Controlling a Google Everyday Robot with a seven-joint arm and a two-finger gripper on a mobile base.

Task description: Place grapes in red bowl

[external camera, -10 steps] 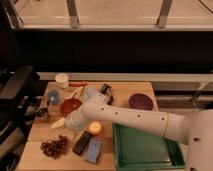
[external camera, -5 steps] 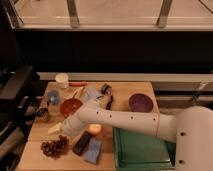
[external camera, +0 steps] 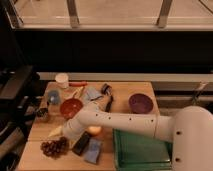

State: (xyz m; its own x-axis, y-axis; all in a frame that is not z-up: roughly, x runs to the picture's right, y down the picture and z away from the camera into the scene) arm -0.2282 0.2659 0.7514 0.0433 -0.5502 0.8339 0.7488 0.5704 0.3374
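We judge the task as not yet done: the grapes (external camera: 54, 148) lie on the worktop (external camera: 127, 89), in front of the red bowl (external camera: 71, 108) and apart from it. The end effector (external camera: 64, 134) is between the red bowl and the grapes; it is open, though whether it is starting to close, we cannot tell. Lifting and placing remain.

Camera view. The gripper (external camera: 64, 136) is at the end of the white arm (external camera: 120, 122), low over the table's (external camera: 125, 90) front left and just beside the grapes (external camera: 54, 147). Its outline merges with the arm. The arm hides part of a glowing yellowish object (external camera: 94, 130) of unclear kind. The lower edge cuts off the green tray (external camera: 145, 150) and the robot's body (external camera: 192, 140). The small items (external camera: 92, 94) behind the red bowl (external camera: 71, 106) are too blurred to name.
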